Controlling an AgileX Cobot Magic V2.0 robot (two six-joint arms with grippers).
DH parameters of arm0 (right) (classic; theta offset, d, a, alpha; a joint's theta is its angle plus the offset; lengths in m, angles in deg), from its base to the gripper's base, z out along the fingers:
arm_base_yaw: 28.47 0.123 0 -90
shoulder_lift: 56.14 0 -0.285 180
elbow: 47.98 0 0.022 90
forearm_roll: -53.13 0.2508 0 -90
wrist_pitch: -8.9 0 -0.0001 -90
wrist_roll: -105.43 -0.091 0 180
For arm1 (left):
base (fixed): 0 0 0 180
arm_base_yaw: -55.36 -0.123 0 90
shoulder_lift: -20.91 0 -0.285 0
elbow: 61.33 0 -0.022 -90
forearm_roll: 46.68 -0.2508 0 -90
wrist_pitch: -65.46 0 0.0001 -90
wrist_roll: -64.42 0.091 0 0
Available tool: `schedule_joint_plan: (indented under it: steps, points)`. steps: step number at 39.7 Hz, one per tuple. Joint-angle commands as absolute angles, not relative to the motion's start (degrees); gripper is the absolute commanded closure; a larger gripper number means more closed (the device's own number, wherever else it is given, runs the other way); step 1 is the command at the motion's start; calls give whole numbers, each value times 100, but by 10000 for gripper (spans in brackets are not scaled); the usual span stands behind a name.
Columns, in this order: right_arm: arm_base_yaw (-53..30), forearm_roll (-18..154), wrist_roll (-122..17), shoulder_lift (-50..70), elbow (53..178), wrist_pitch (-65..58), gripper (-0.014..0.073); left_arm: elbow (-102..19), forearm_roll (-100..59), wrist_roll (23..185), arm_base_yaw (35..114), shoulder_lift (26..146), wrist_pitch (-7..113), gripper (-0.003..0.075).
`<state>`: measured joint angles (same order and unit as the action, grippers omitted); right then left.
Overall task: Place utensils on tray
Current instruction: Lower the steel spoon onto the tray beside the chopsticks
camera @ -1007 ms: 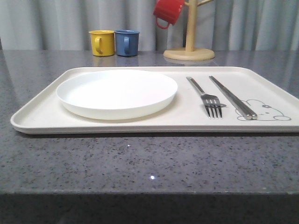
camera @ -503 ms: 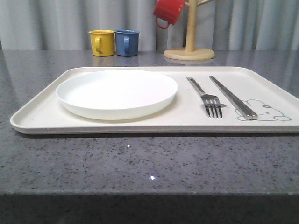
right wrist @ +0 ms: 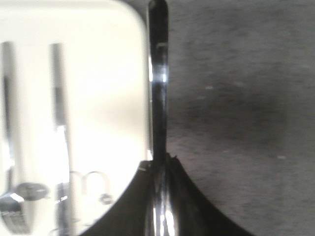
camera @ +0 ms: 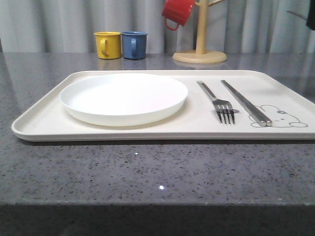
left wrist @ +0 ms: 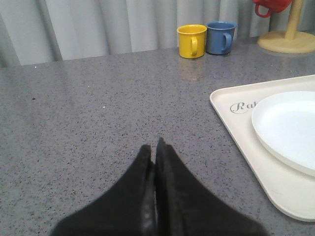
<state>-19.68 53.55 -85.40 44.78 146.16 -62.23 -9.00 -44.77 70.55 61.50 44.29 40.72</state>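
Front view: I see the tray (camera: 44, 123) on the desk with the plate (camera: 123, 98) on its left half, and the fork (camera: 218, 103) and chopsticks (camera: 244, 102) side by side on its right half, the chopsticks nearer the right edge. One change since a second ago: a dark shape has entered at the upper right corner of the frame, above the tray's far right corner. I judge this to be the right arm arriving with the last utensil; fork, chopsticks and plate have not moved.

Left wrist view: the left gripper (left wrist: 155, 150) has its fingers pressed together with nothing between them. It hangs over bare desk, well apart from the tray's left edge. The plate lies inside that edge.

Right wrist view: the right gripper (right wrist: 160, 164) is clamped on a slim shiny handle, which I take to be the spoon (right wrist: 158, 73). The handle runs forward from the fingers, along the tray's right edge near a rounded corner. Release should wait until it is over the tray.
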Motion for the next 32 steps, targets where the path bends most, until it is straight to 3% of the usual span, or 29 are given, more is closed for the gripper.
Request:
schedule_joint_plan:
  steps: [1,32]
  points:
    - [-1696,5313,-8715,4391,14783,-6766,598,-1054,-4421,7027,6191,4475,4512,738]
    - [-1327,5473,-9011,5397,14783,-6764,598,-1054,-4421,7027,6191,4475,4512,738]
